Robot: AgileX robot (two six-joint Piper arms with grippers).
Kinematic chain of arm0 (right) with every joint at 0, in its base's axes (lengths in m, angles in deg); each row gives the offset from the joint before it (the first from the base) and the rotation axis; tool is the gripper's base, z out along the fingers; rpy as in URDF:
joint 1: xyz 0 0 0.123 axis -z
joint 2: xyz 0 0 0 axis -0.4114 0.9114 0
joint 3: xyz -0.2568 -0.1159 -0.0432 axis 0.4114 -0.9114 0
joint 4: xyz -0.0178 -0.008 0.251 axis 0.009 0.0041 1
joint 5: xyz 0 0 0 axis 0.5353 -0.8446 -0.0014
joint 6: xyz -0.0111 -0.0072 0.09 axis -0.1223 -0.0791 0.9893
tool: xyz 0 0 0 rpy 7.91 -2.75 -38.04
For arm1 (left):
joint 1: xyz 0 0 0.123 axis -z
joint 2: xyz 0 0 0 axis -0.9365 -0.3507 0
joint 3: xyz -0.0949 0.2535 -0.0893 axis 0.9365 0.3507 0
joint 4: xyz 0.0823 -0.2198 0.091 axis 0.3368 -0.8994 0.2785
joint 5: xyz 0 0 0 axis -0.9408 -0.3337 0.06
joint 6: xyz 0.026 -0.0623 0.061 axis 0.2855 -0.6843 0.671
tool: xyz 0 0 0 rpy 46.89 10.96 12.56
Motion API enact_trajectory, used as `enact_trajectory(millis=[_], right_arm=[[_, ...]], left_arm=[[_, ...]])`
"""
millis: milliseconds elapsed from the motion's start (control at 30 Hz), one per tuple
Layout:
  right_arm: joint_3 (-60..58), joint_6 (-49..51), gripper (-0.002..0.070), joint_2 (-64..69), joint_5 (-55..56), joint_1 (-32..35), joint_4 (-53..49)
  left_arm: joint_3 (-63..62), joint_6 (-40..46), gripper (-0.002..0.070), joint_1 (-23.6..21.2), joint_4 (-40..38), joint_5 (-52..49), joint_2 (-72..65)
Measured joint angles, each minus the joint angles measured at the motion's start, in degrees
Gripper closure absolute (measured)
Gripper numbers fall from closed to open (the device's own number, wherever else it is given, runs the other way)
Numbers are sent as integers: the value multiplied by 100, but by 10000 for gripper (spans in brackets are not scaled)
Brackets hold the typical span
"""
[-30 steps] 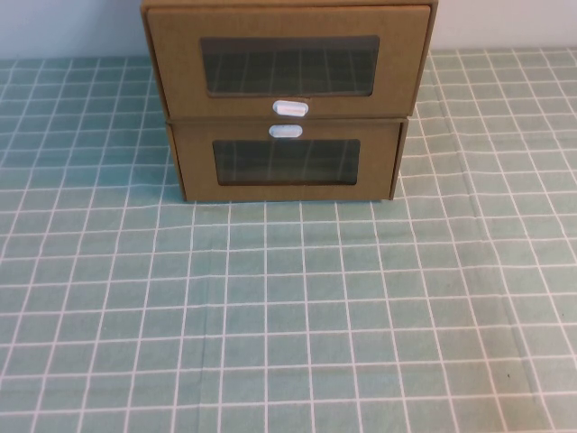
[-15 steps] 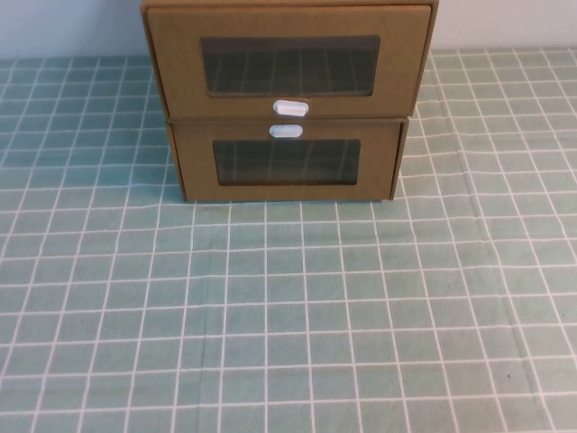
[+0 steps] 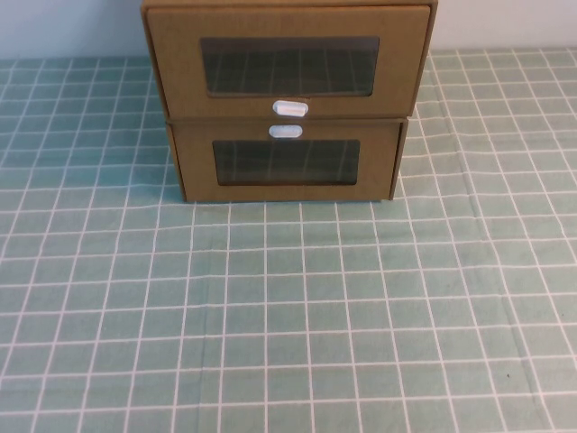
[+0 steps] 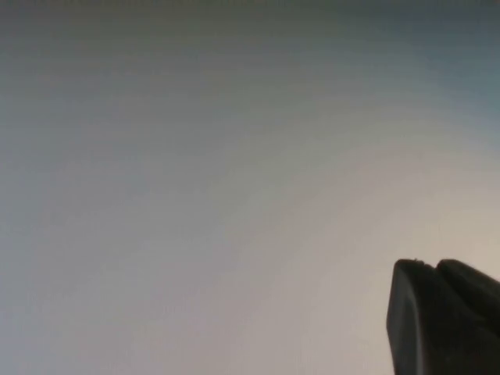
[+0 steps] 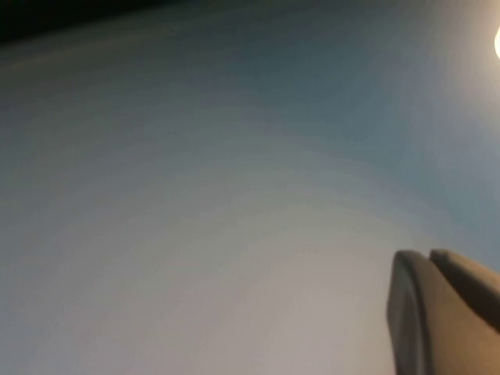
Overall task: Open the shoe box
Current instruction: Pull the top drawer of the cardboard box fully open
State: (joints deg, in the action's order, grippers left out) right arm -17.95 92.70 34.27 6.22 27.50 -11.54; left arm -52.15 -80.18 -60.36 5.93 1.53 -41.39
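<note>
The shoe box (image 3: pixel 287 99) sits closed at the far side of the table (image 3: pixel 288 316). The left gripper (image 4: pixel 441 312) and right gripper (image 5: pixel 441 312) are clenched, empty and off the table. Opening has not begun; next, reach the white tab (image 3: pixel 290 108).

Matt brown cardboard shoe box (image 3: pixel 180 54), glossy plastic windows (image 3: pixel 288 66), smooth white tabs (image 3: pixel 290 108), matt cloth (image 3: pixel 288 316)

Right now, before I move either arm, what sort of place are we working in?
Probably a staged tabletop test bench: green checked tablecloth, two stacked cardboard shoe boxes with windowed fronts, plain wall behind. The left gripper and right gripper are outside the high view, each facing a blank surface.
</note>
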Motion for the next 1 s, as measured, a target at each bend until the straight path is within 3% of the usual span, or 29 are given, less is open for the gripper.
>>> enact_trajectory(millis=[167, 300, 467, 700, 833, 1000], right_arm=[[1216, 0, 689, 1243, -2554, 0, 0], [1413, 0, 689, 2035, -3660, 0, -92], [1413, -84, 689, 2760, -3829, 0, -266], [1364, -200, 689, 3702, -3986, -387, 982], [1245, -1501, 690, 4402, -3946, -1163, 1123], [1234, -4152, 689, 5250, -3903, -2608, 1161]], left_arm=[[-1221, -10, 680, 0, -314, -2385, -1179], [-1536, -10, 680, 0, -49, -3349, -2094], [-1547, -48, 680, 0, 123, -3054, -3162], [-1588, -929, 680, 0, -39, -2336, -4538], [-2086, -1247, 680, 15, -39, -2375, -5240], [-3381, -1178, 680, 352, 25, -3266, -6114]])
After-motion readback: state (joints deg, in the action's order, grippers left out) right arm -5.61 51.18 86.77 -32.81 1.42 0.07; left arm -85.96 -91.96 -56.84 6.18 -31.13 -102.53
